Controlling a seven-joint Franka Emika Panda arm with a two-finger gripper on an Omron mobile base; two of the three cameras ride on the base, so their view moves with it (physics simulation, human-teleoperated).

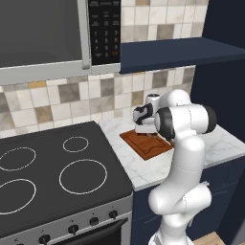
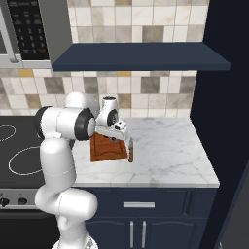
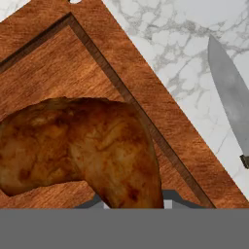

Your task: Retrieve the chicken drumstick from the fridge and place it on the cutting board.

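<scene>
The chicken drumstick (image 3: 82, 151) is out of the fridge and right against the fingers (image 3: 131, 202), directly over the cutting board (image 3: 97, 68). Whether they clench it or have released it, I cannot tell. Letting go and withdrawing likely remain. A knife (image 3: 231, 97) lies beside the board on the marble counter (image 2: 170, 146), the stovetop (image 1: 52, 172) beyond.

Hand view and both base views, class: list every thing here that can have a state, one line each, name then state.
chicken drumstick: over the board, close before the gripper; whether gripped or released cannot be told.
cutting board: flat on the counter, under the drumstick.
knife: lying flat on the counter beside the board, apart from it.
gripper: low over the board; open or shut cannot be told.
counter: bears board and knife.
</scene>
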